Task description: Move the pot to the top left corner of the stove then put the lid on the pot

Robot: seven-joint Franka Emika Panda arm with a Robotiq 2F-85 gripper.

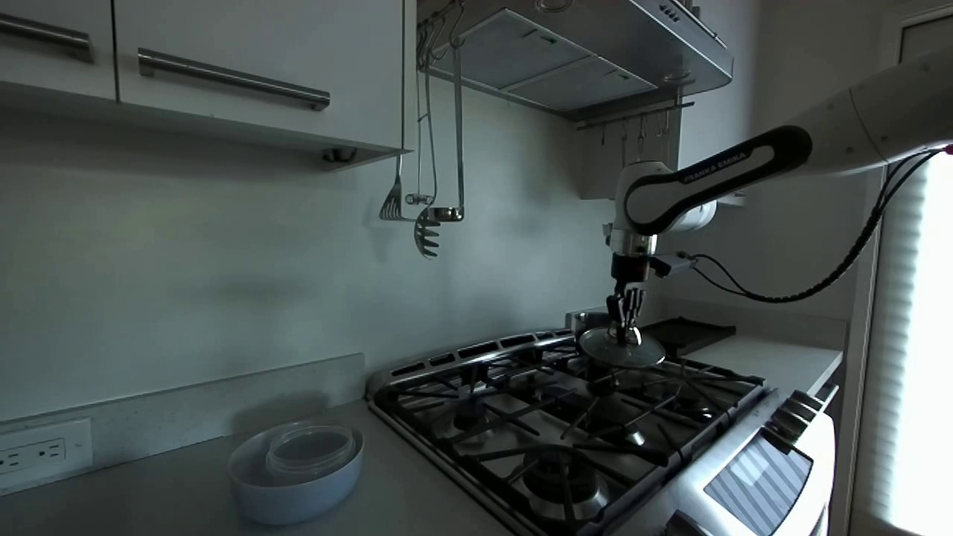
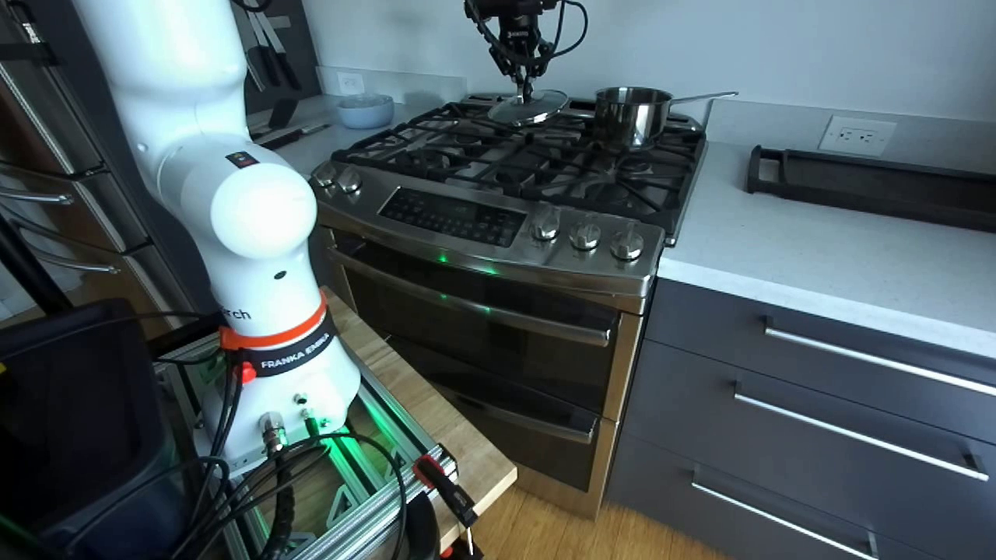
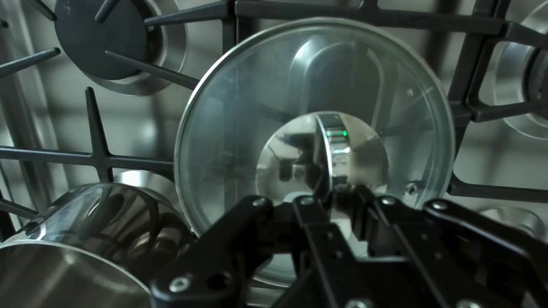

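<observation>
The steel pot (image 2: pixel 630 120) stands upright on the grates at the back right of the stove (image 2: pixel 459 233) in an exterior view, its long handle pointing right. In an exterior view it (image 1: pixel 584 320) is mostly hidden behind the lid and gripper. In the wrist view the pot (image 3: pixel 107 218) is at the lower left, its inside dark. The round glass lid (image 3: pixel 314 145), with a shiny metal knob, hangs from my gripper (image 3: pixel 343 196). The gripper, also in both exterior views (image 1: pixel 625 320) (image 2: pixel 525 89), is shut on the knob. The lid (image 2: pixel 517 113) is slightly tilted above the grates, beside the pot.
A pale bowl (image 1: pixel 287 499) holding a clear container stands on the counter beside the stove. A black tray (image 2: pixel 871 183) lies on the opposite counter. The range hood (image 1: pixel 648 45) and hanging utensils (image 1: pixel 458 134) are above. The pot's handle (image 2: pixel 704 97) sticks out toward the wall.
</observation>
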